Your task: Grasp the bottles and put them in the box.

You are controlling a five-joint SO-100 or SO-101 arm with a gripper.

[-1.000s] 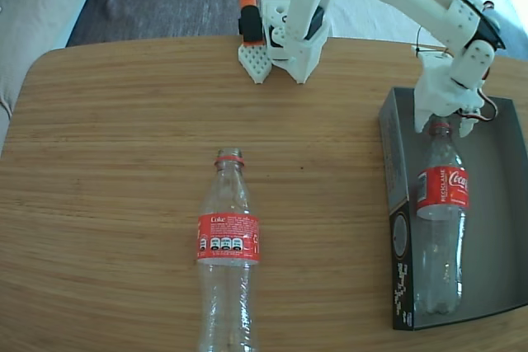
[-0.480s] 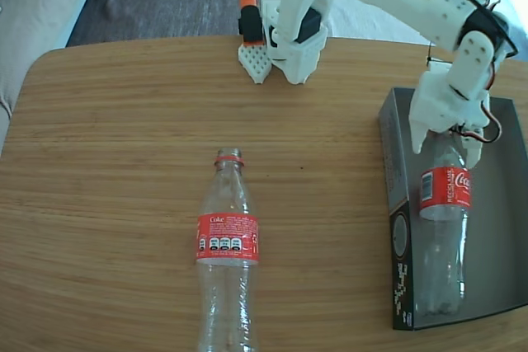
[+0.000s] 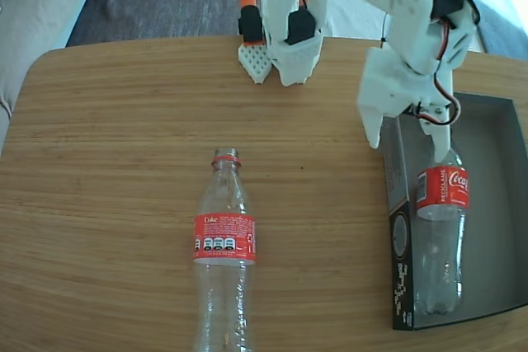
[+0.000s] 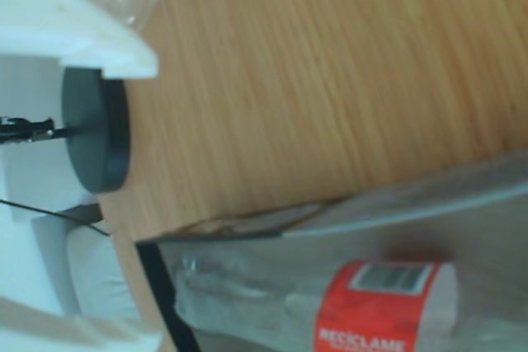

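Half done: one bottle boxed, one left.

Boxed bottle lying lengthwise inside the box, along its left wall in the fixed view; second bottle flat on the wooden table, well left of the box. Gripper above the box's far-left corner, jaws parted, holding nothing. Grey rug beyond the table's far edge.

"Coke" label; "RECICLAME" label

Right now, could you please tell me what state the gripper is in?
Gripper: open and holding nothing, above the bottle lying in the box.
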